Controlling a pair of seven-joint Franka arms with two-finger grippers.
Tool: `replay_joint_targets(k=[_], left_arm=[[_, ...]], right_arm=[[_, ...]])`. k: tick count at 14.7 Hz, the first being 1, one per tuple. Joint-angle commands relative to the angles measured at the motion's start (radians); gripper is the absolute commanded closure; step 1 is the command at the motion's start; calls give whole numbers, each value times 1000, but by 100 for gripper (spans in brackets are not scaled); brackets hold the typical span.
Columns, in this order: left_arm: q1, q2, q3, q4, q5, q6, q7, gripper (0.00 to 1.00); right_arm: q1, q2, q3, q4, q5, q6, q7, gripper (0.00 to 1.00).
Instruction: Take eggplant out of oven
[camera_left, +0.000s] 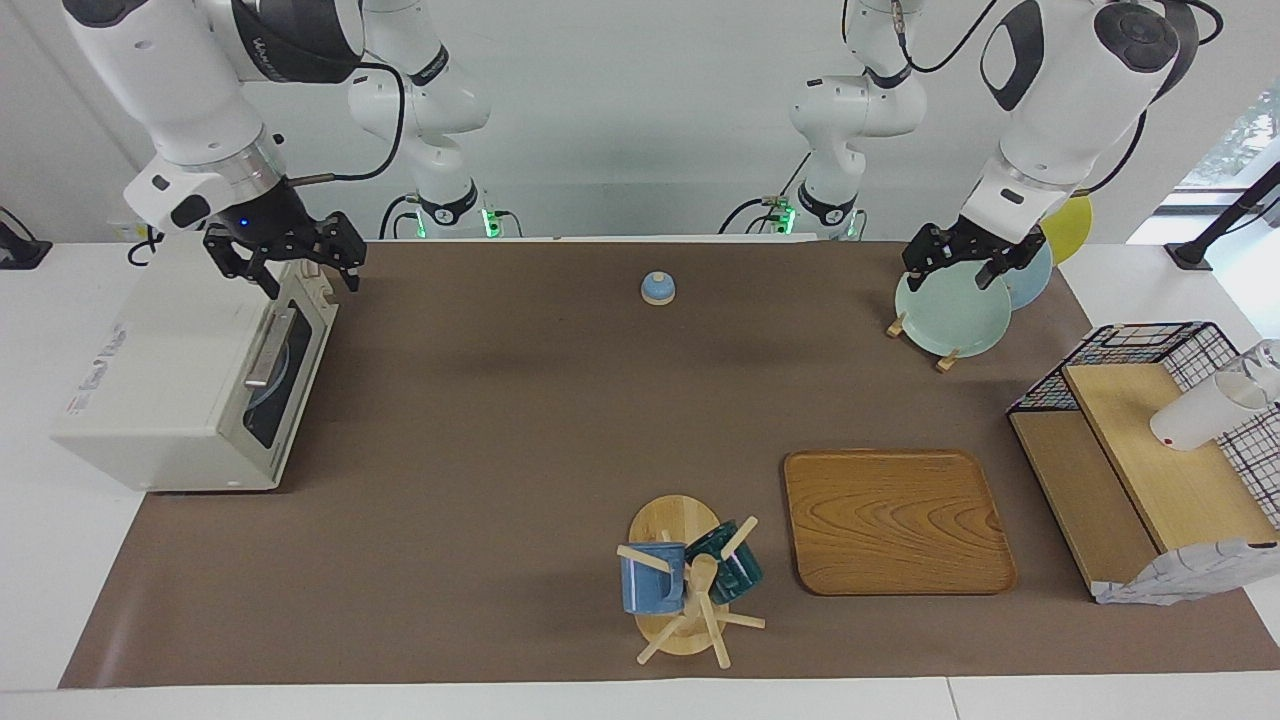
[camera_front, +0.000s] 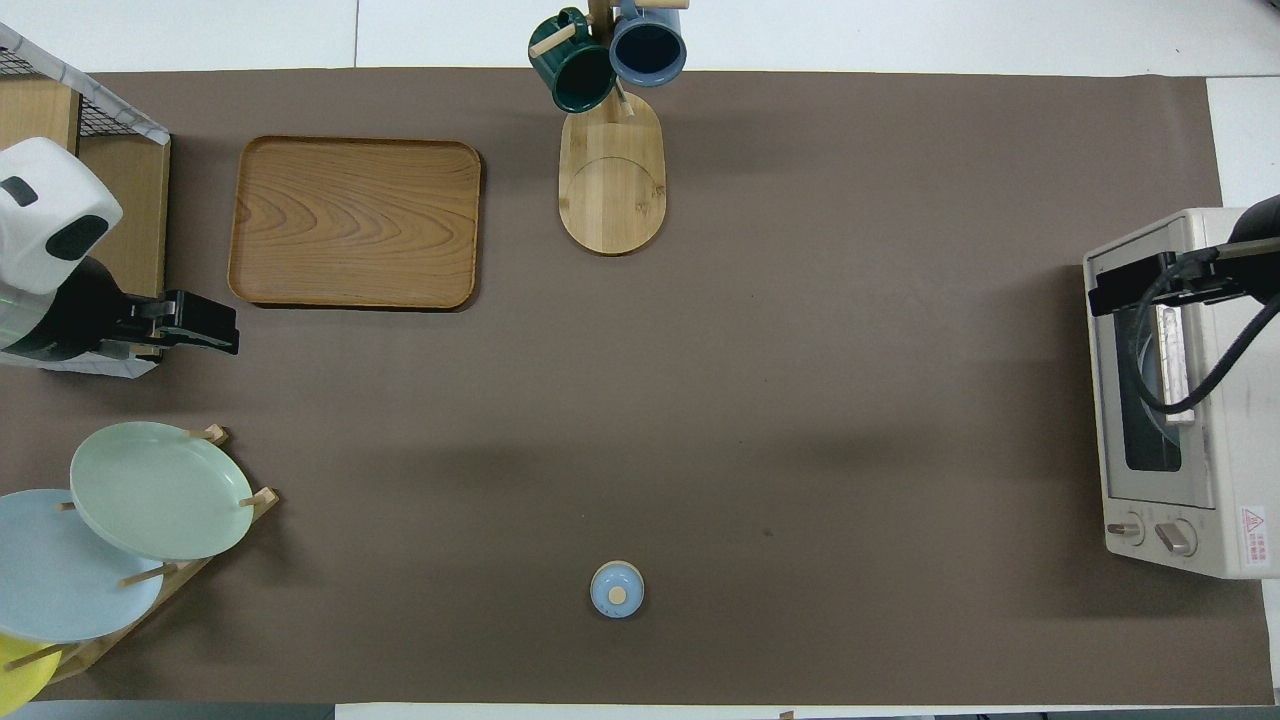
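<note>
Oven (camera_left: 180, 390) door seen shut. Right end effector (camera_left: 300, 268) held spread, empty, over oven's top edge. Left end effector (camera_left: 962, 262) spread, empty, beside plate rack (camera_left: 945, 318).

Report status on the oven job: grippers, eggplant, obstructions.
Right gripper open, over the oven by its door handle. Left gripper open, waiting beside the plate rack. Oven door shut; eggplant not visible. Nothing in the way.

Plain white wall (camera_left: 640, 110), white table (camera_left: 1150, 280) under brown mat (camera_left: 520, 400), bright window (camera_left: 1235, 140) at one end
</note>
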Motion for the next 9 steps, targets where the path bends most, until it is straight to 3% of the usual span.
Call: replay_joint_targets(k=[1,9], left_arm=[[-6,-17,9,-6,-10,-8,0,0],[-4,-19,9,-6,-10,-20,-6,0]], right_arm=[[-5,2,1,10,9,-5,20,0],[-14,-13,2,-6,15,6,18,0]])
